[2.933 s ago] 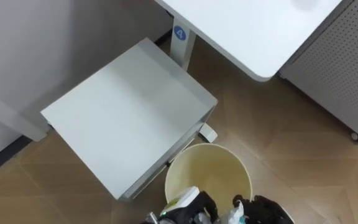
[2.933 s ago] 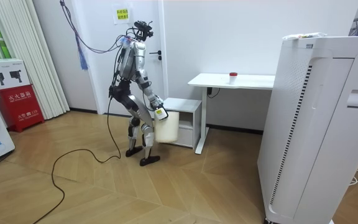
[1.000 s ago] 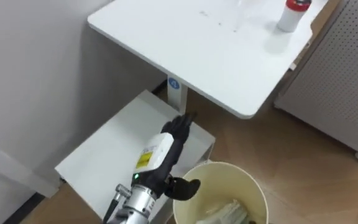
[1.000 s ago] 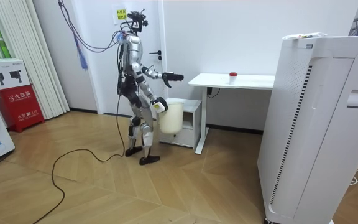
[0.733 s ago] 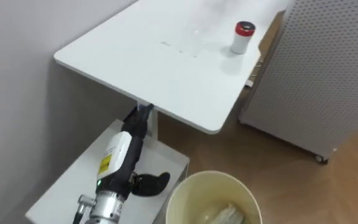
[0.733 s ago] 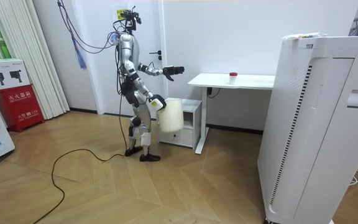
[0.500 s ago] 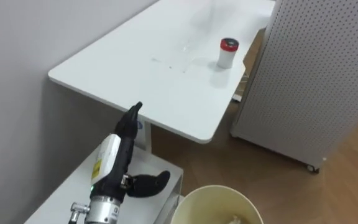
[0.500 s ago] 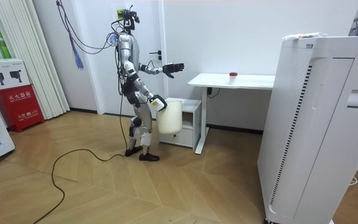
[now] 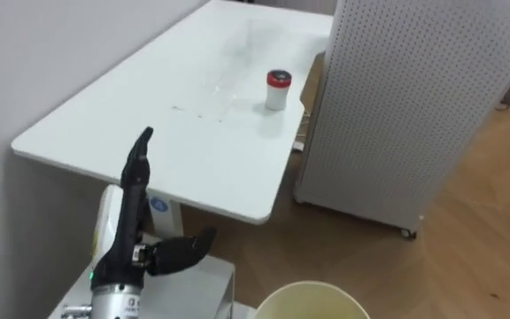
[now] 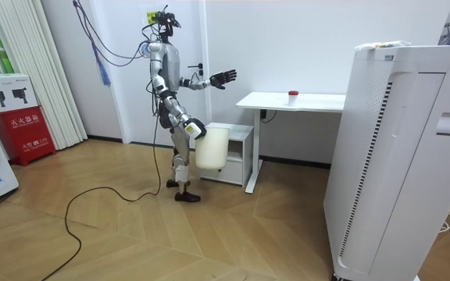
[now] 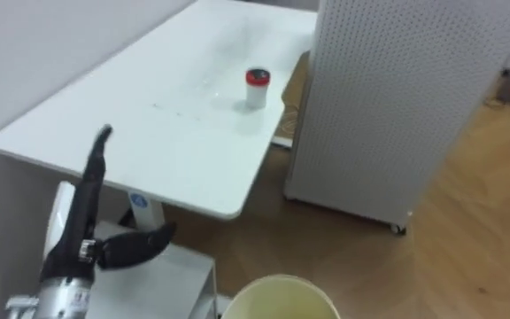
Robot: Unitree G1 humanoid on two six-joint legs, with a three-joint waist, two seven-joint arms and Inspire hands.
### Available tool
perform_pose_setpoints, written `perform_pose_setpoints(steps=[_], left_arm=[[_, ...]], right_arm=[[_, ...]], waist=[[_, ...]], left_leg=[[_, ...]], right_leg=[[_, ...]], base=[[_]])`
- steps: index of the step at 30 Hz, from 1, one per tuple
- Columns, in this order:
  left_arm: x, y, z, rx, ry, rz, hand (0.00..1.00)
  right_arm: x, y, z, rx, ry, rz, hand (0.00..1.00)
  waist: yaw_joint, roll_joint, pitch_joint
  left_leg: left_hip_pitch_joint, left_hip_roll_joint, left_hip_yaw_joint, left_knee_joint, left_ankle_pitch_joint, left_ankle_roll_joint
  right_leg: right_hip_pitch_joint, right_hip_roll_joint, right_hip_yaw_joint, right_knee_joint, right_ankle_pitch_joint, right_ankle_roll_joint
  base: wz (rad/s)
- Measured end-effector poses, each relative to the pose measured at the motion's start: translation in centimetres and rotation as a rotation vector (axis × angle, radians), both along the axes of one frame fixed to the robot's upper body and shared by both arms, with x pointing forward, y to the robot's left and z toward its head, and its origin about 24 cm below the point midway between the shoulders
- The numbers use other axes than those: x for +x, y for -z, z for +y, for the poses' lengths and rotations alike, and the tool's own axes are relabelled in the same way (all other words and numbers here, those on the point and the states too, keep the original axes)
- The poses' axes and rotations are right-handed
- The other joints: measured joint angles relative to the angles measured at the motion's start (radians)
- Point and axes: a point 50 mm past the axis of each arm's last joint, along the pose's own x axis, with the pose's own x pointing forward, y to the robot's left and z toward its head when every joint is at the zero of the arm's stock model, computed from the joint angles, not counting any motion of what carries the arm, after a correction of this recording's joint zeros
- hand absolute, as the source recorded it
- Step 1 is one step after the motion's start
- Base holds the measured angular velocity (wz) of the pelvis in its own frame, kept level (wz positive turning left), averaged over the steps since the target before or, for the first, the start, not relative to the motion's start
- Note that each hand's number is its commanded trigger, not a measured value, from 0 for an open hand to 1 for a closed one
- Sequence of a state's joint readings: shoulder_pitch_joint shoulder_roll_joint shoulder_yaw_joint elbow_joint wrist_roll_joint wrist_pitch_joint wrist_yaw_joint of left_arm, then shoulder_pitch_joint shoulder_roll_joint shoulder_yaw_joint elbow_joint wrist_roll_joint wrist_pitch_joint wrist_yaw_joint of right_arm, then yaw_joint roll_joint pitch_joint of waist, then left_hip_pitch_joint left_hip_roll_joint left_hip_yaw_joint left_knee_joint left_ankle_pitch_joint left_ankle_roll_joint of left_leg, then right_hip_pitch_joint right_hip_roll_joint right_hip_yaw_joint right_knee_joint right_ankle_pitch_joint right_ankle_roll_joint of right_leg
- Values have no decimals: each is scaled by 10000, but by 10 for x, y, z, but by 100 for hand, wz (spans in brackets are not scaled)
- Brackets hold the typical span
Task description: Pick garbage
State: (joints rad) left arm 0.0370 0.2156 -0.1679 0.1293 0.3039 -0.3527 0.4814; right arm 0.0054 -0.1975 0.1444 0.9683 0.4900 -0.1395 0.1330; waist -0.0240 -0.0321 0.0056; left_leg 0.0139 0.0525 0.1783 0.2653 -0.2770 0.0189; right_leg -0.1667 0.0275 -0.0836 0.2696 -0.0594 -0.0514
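A small white jar with a red lid (image 9: 277,89) stands on the white desk (image 9: 184,133), near its far right edge. My left hand (image 9: 132,232) is raised edge-on before the desk's near edge, fingers straight, thumb spread, holding nothing. It is well short of the jar. In the room view I stand at the desk's end with the left hand (image 10: 223,77) stretched toward it. My right hand (image 10: 196,129) holds the cream waste bin (image 10: 212,148) off the floor at my thigh. The bin's rim (image 9: 312,291) shows at the bottom.
A low white cabinet (image 10: 237,148) stands under the desk's near end, just ahead of my legs. A tall white perforated unit (image 9: 405,106) stands close to the desk's right side on the wooden floor. A red box (image 10: 22,117) sits by the curtains.
I have straightened up from the bin and the eye views rose from the cabinet to the desk. My left arm lifted out toward the desk. The bin stays at my right hand.
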Motion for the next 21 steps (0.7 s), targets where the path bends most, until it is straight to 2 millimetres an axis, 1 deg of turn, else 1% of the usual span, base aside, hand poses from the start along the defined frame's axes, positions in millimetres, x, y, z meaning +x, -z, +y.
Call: perform_pose_setpoints(steps=[2,3,5,9,10,11,13,14,15,16,17,18,19,20,21], left_arm=[[0,-4,-1,-48,45,-182,0],[0,-6,-1,-150,75,-297,0],[0,-8,-1,-254,81,-348,0],[0,-7,-1,-422,84,-287,0],[0,-7,-1,-409,100,-278,0],[0,-7,-1,-397,116,-271,0],[0,-7,0,-387,135,-247,0],[0,-7,0,-373,133,-244,0],[-1,-6,1,-357,119,-193,0],[-3,-4,2,-343,84,-86,0],[-4,-2,2,-325,95,-13,0],[-6,1,2,-284,214,190,0],[-8,3,0,-332,364,365,0],[-8,4,-1,-411,398,427,0],[-8,5,-2,-632,440,513,0]], right_arm=[[0,0,1,-157,-140,33,100],[0,0,1,-205,-192,14,100],[1,0,2,-203,-197,-23,100],[3,-1,3,-379,-452,-103,100],[3,-2,3,-418,-489,-136,100],[3,-2,3,-417,-490,-150,100],[4,-3,4,-407,-525,-222,100],[5,-3,4,-389,-539,-271,100],[5,-3,5,-334,-547,-283,100],[4,-3,6,-317,-629,-253,100],[3,-2,7,-293,-673,-243,100],[1,-1,8,-273,-710,-158,100],[-2,0,6,-310,-689,-88,100],[-3,0,6,-339,-666,-55,100],[-6,2,6,-385,-662,70,100]], waist=[[-31,35,6],[-41,48,5],[-65,57,-1],[-24,54,2],[-24,57,6],[-34,57,8],[11,46,25],[35,36,65],[74,20,107],[102,-8,135],[103,-21,148],[77,-40,176],[151,95,208],[205,188,221],[319,194,268]], left_leg=[[173,-24,-7,-250,51,-18],[258,-83,-6,-376,80,-33],[350,-86,-11,-484,140,-45],[408,-61,-7,-491,155,-44],[420,5,4,-475,154,-45],[425,19,17,-463,152,-47],[491,36,75,-423,146,-55],[556,46,126,-350,122,-91],[592,80,281,-163,52,-152],[441,183,479,477,-133,-229],[215,277,550,1098,-266,-309],[-392,451,548,2767,-355,-386],[-1031,764,344,4459,-233,-400],[-1338,887,146,5219,-76,-398],[-1929,920,-308,6407,516,-320]], right_leg=[[115,41,12,-161,-1,2],[164,57,15,-220,-9,13],[220,77,5,-321,-17,25],[243,102,-4,-390,-23,30],[279,100,-33,-418,-31,39],[302,97,-79,-425,-40,43],[356,121,-168,-409,-69,16],[361,130,-370,-271,-150,-33],[363,90,-589,-32,-330,-91],[311,80,-610,287,-630,-184],[263,81,-582,439,-858,-247],[204,109,-414,781,-1190,-200],[261,323,-132,987,-1316,-333],[299,464,-25,1092,-1361,-403],[430,614,255,1326,-1479,-513]], base=[[-7],[-3],[0],[-1],[0],[0],[-4],[-15],[-23],[-20],[-11],[-14],[-19],[-43],[-42]])
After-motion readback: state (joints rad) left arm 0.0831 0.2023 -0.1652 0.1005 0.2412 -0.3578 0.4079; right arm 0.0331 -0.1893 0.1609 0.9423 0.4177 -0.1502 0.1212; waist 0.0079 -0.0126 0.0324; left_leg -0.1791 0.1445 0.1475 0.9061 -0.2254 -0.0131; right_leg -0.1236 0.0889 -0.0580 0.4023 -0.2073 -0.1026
